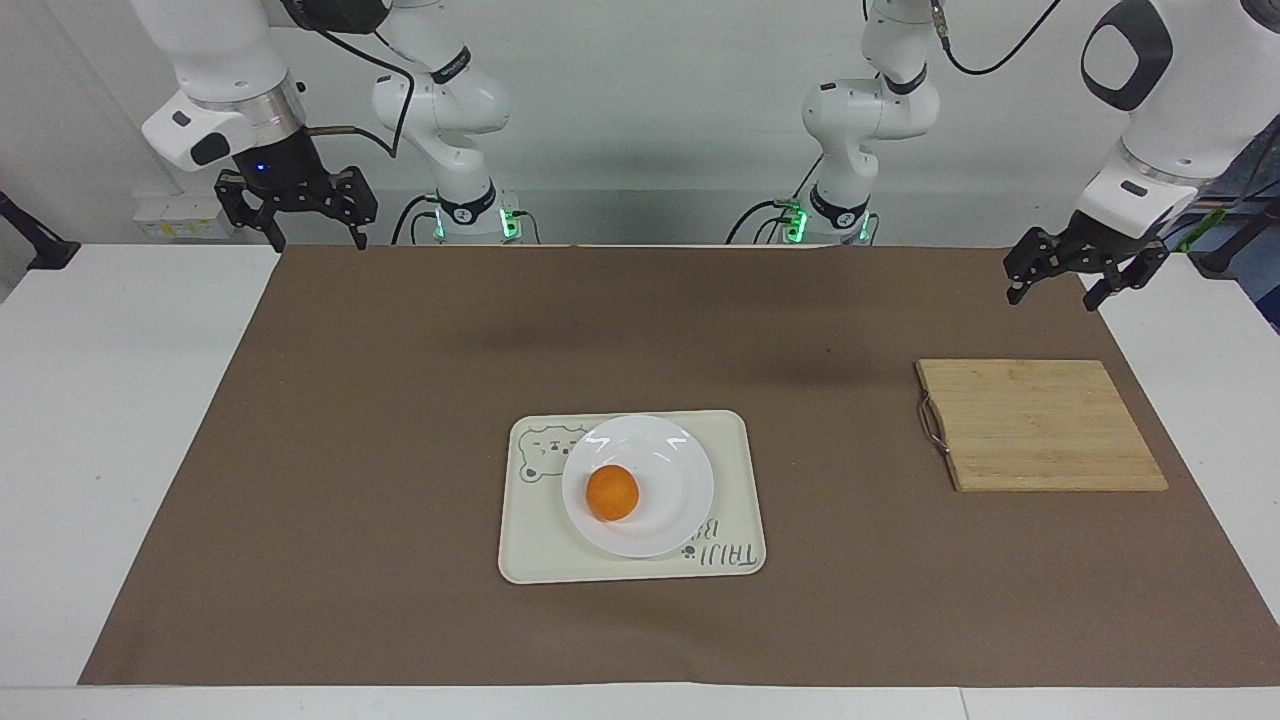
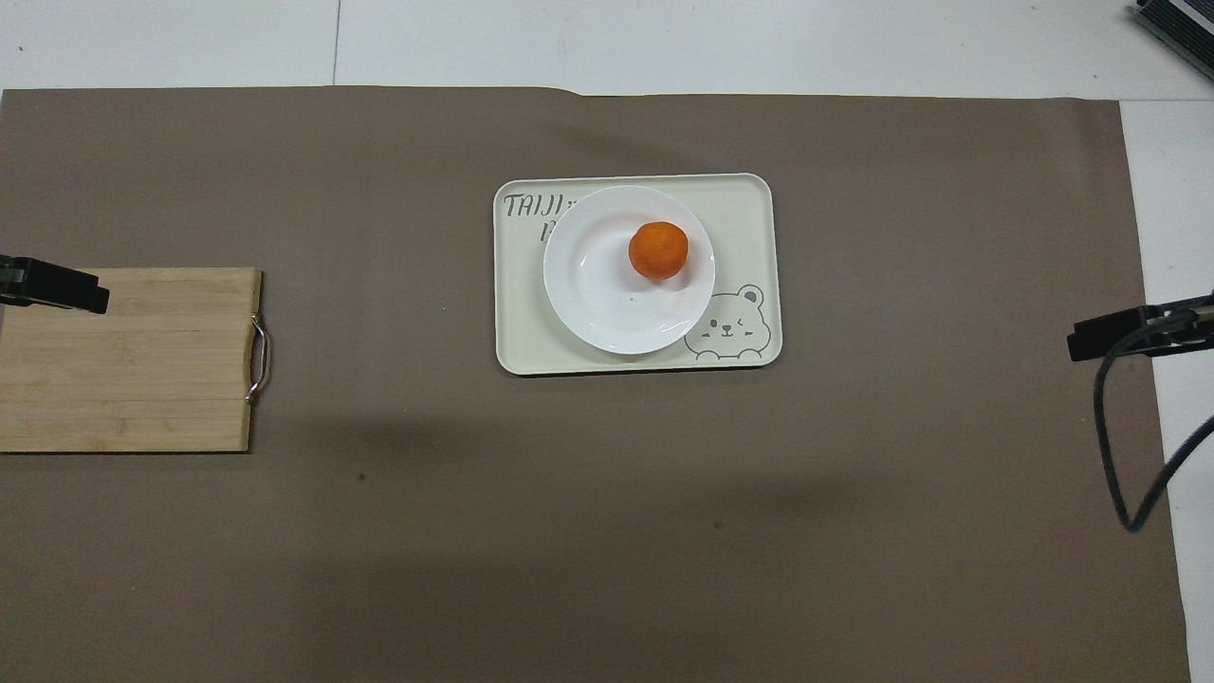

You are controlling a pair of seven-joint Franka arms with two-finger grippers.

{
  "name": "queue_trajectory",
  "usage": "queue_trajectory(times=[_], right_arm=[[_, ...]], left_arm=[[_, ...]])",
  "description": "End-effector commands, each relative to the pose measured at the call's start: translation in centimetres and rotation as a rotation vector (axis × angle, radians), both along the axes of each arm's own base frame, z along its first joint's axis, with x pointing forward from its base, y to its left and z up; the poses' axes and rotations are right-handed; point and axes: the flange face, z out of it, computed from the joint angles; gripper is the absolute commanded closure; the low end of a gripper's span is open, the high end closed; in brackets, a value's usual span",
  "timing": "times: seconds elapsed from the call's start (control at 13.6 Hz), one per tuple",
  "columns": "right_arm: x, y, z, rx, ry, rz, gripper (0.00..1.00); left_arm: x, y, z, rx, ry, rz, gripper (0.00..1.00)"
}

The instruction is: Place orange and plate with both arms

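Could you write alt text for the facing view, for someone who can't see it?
An orange sits on a white plate on a cream tray, mid-table. Both grippers, left and right, hang open and empty above the table's ends.

"TAIJI" on the tray [image 2: 749, 204]
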Motion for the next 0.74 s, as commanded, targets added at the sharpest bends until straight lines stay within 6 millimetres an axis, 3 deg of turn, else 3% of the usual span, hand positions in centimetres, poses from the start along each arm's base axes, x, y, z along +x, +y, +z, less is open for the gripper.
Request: queue_trajectory(times=[0.0,0.66], right_arm=[[-0.46,0.18,0.13,-0.016,0.037,-0.016,0.0],[-0.35,0.39,0.26,0.028,0.014,-0.076,0.0]], left_arm=[[-1.01,-0.19,0.12,0.018,0.004,0.006,0.0],[-1.0,-0.38,0.12,0.017,0.004,0.003,0.0]])
